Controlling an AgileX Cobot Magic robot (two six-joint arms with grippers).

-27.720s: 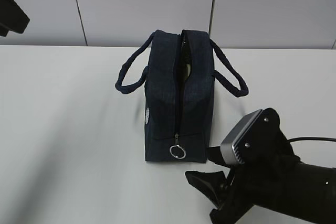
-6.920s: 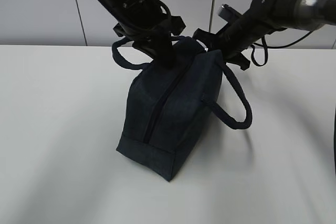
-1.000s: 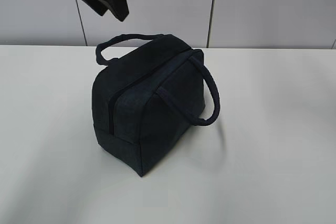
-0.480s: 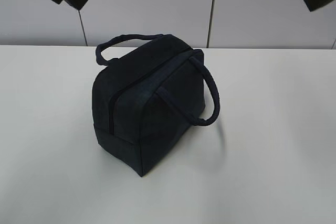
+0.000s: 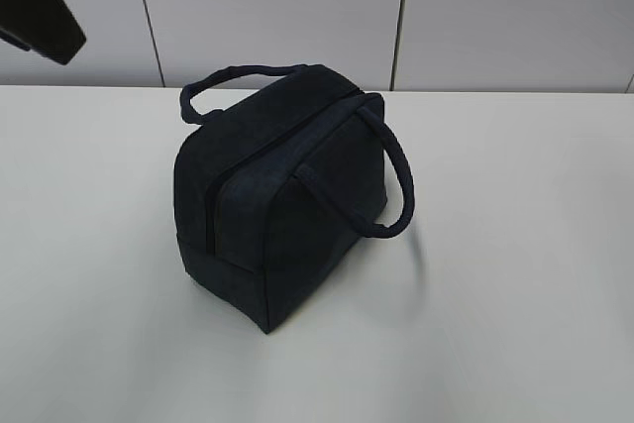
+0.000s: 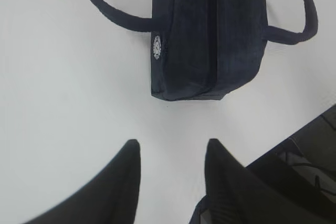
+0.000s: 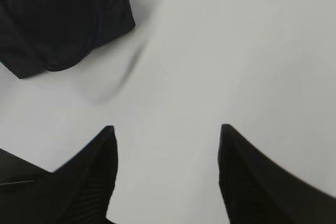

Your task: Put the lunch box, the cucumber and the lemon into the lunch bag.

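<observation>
The lunch bag stands alone on the white counter, a little left of the middle in the exterior view. Its top zipper looks closed along the whole visible length, so the inside is hidden, and the lunch box, the cucumber and the lemon cannot be seen in any view. One loop handle lies at the far side and the other handle hangs down on the near right side.

In the exterior view only a dark piece of the left arm shows at the upper left corner, cut off by the edge.

In the left wrist view the left pincer is above the bare counter, near one short end of the bag, with a clear gap between its two fingers and nothing held. A small round white label on the bag is too small to read.

In the right wrist view the right pincer stands wide apart and empty above the counter, and only a corner of the bag enters at the upper left.
</observation>
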